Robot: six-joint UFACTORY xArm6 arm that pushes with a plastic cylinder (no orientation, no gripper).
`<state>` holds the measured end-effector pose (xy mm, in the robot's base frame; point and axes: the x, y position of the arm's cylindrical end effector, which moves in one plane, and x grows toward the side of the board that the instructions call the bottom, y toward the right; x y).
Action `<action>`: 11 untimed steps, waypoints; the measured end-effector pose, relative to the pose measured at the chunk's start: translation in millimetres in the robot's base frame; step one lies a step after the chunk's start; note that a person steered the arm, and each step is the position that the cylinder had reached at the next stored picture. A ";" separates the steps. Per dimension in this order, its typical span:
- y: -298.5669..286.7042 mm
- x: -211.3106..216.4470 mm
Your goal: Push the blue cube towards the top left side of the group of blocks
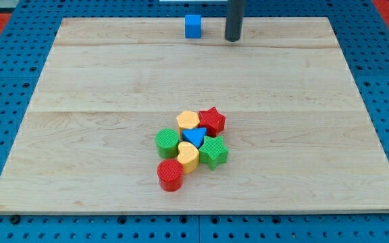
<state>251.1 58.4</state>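
Observation:
The blue cube (193,26) sits alone near the top edge of the wooden board, a little left of centre. My tip (232,38) is on the board just to the cube's right, with a small gap between them. The group of blocks lies below the board's centre: a yellow block (188,120), a red star (212,121), a blue triangle (194,137), a green cylinder (167,143), a green star (213,152), a yellow heart (188,156) and a red cylinder (171,175), all packed close together.
The wooden board (80,101) rests on a blue pegboard table (5,81). The cube and my tip are close to the board's top edge.

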 end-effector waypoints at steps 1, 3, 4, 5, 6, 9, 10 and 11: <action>-4.2 -3.9; 30.2 -58.5; -10.0 -57.2; -119.8 -43.7; -166.4 -17.8; -240.7 48.8; -201.5 26.9; -177.0 31.5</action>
